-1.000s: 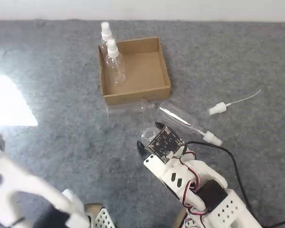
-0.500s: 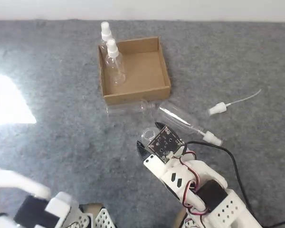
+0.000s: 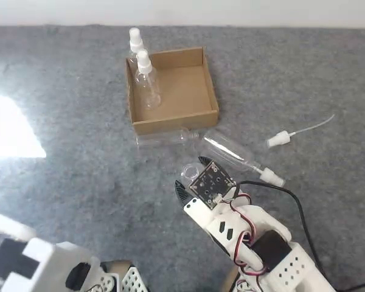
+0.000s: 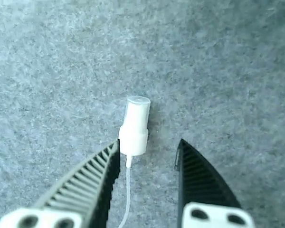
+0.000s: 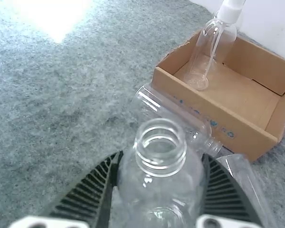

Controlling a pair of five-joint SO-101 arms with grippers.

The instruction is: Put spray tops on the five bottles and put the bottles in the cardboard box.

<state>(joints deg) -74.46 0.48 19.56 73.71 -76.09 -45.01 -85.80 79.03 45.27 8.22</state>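
My right gripper (image 5: 161, 164) is shut on an upright clear bottle (image 5: 160, 142) with an open neck, in front of the cardboard box (image 3: 176, 115). Inside the box stands one capped bottle (image 3: 147, 85), and a second capped bottle (image 3: 134, 40) stands just behind it. An uncapped bottle (image 3: 164, 139) lies along the box's front wall, and a capped bottle (image 3: 234, 153) lies beside it. A loose spray top (image 3: 278, 139) with its tube rests to the right. My left gripper (image 4: 147, 149) hangs open over another spray top (image 4: 134, 126), which lies close to one finger.
Grey carpet covers the table. A bright patch of light (image 3: 9, 131) falls on the left side. The left arm (image 3: 42, 267) sits at the bottom left corner of the high view, and the right arm's cable (image 3: 292, 201) loops to its right.
The left arm has dropped lower in the high view's bottom left corner. The right arm and its bottle have stayed still.
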